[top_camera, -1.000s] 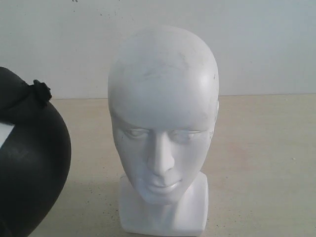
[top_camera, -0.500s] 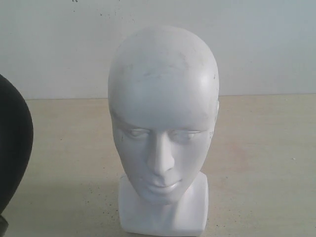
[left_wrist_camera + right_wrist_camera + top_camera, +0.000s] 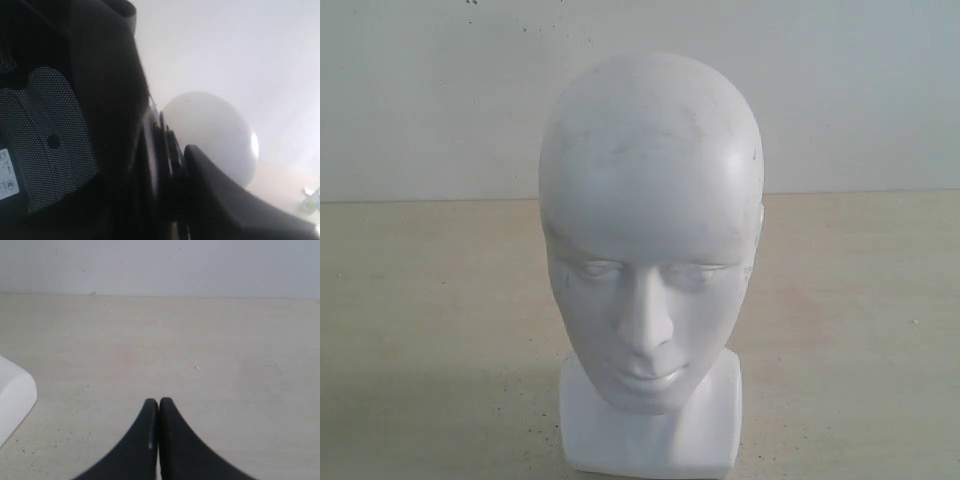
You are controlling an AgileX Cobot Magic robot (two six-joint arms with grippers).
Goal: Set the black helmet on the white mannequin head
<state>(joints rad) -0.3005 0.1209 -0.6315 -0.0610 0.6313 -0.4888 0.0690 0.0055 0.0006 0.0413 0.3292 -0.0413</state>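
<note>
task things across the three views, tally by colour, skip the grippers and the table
white: 1, mannequin head
black: 1, helmet
total: 2

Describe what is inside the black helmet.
Inside the black helmet: a grey mesh pad and a white label on dark lining; deeper parts are too dark to tell.

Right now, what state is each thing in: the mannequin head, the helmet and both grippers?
white mannequin head: upright on its base, bare, no helmet on it.
black helmet: up at the left wrist, padded lining and white label showing, not on the head.
left gripper: appears closed on the helmet's rim.
right gripper: shut, empty, above the table.
</note>
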